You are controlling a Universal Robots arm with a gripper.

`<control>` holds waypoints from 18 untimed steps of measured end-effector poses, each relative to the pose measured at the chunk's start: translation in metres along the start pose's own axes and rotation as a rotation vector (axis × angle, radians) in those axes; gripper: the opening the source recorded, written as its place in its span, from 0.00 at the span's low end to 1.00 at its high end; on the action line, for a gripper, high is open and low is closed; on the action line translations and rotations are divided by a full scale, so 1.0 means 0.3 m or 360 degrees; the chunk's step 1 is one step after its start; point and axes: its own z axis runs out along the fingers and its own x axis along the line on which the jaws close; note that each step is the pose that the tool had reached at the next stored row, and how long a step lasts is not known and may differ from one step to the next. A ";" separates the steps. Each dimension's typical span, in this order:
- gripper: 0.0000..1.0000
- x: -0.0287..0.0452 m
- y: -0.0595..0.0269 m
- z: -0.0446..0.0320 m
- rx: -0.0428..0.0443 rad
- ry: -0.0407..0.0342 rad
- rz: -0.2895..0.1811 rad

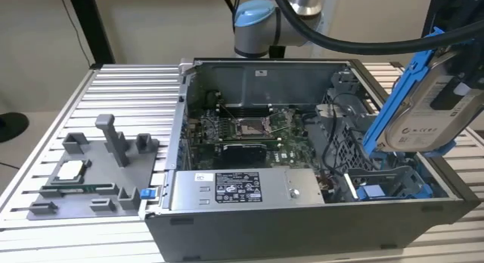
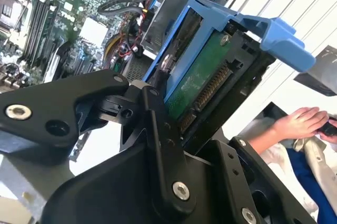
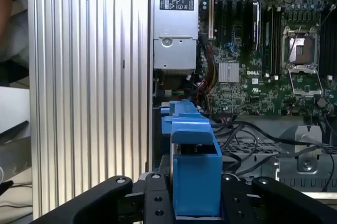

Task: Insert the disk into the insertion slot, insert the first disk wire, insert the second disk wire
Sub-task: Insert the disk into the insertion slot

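My gripper (image 1: 457,76) is shut on the disk (image 1: 427,115), a silver-grey drive with a white label in a blue carrier (image 1: 389,104). The disk hangs tilted on edge above the open computer case, at the exterior view's right. Below it lies the insertion slot (image 1: 393,181), with blue rails and grey walls. In the second wrist view the black fingers (image 2: 155,124) clamp the disk's green board side (image 2: 202,84). The first wrist view looks along the blue carrier (image 3: 195,171) between the fingers (image 3: 158,200). Black cables (image 3: 247,134) lie in the case; I cannot tell which are the disk wires.
In the case are a grey power-supply box (image 1: 242,189), the motherboard (image 1: 242,132) and a perforated metal cage (image 1: 344,132). A grey fixture plate (image 1: 90,178) with small parts lies on the ribbed aluminium table (image 1: 128,93). A person's hand (image 2: 300,121) is beside the table.
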 end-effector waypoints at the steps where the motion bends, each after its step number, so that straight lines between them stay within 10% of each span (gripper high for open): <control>1: 0.00 0.001 0.000 0.002 0.0000 0.0000 0.0000; 18: 0.00 0.008 -0.002 0.043 0.0000 0.0000 0.0000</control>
